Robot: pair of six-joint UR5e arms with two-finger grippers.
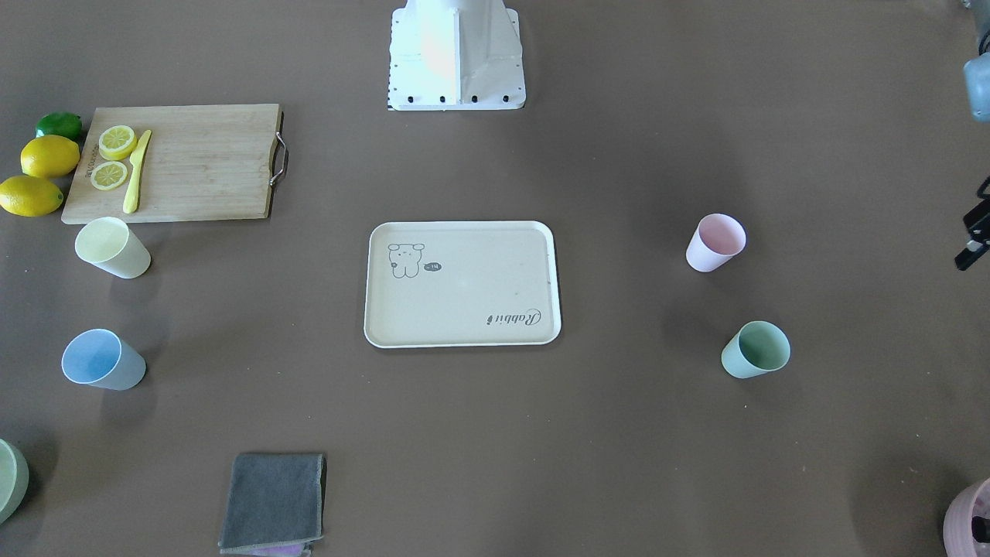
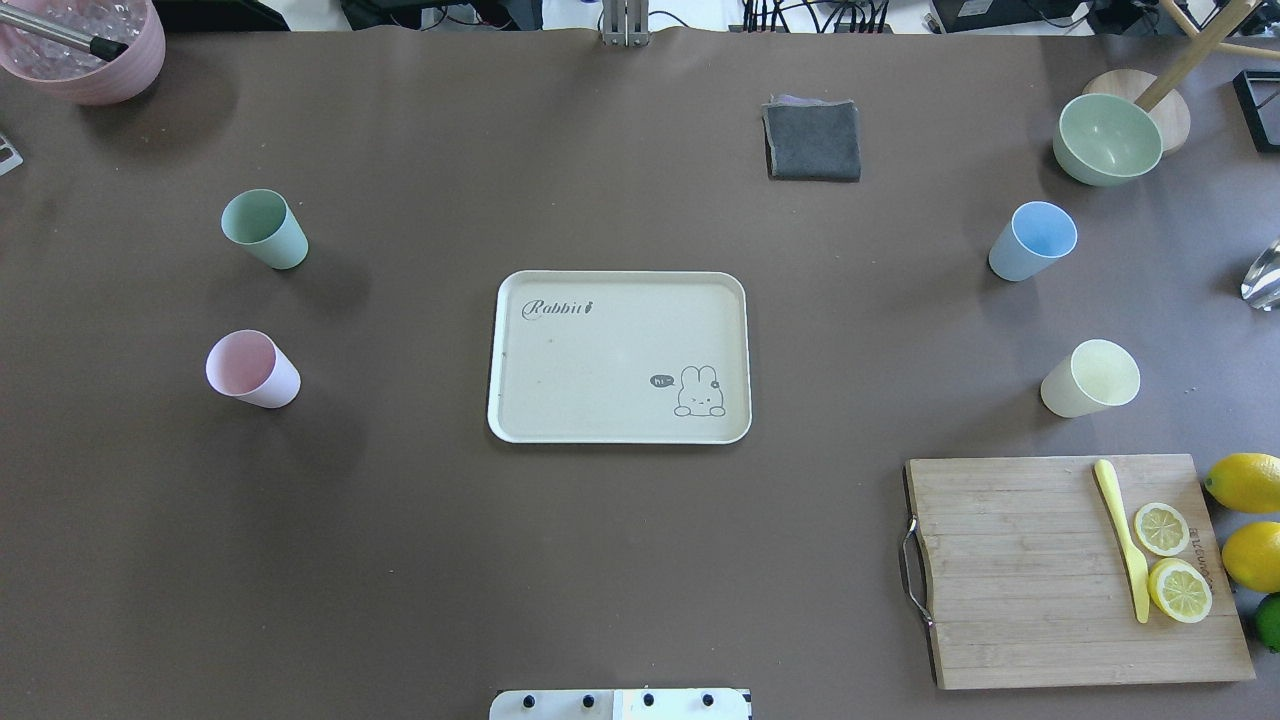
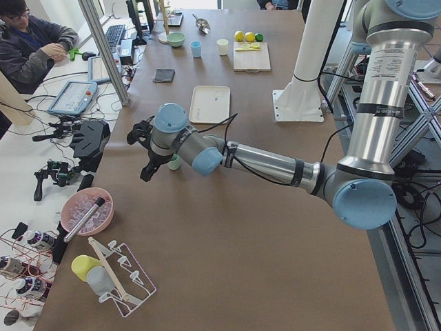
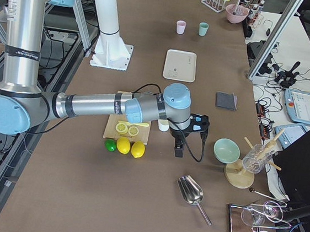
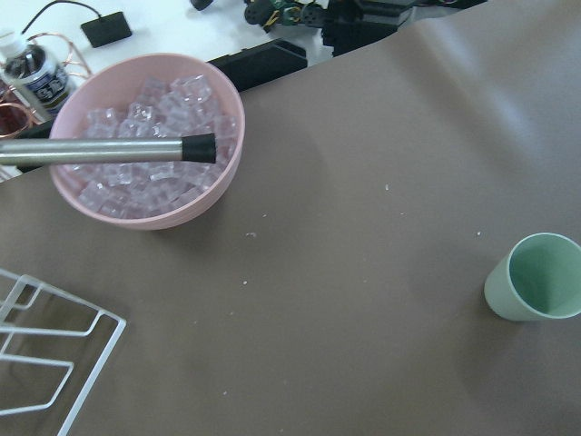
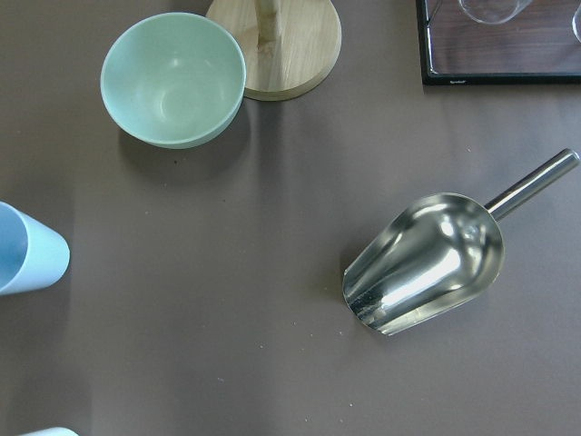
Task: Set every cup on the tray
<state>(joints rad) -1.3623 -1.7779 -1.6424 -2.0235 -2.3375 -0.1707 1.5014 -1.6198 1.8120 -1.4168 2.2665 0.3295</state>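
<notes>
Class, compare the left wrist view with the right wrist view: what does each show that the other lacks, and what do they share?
Only the left wrist view: a pink bowl of ice, a wire rack, the mint cup. Only the right wrist view: a green bowl, a steel scoop, the blue cup. Both: the brown table, with at least one cup standing on it.

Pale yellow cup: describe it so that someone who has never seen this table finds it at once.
Find the rectangular wooden cutting board on the robot's right side of the brown table. Just past its far edge stands the small pale yellow handleless cup. The light blue cup beyond it has the same shape, so colour and nearness to the board decide.
</notes>
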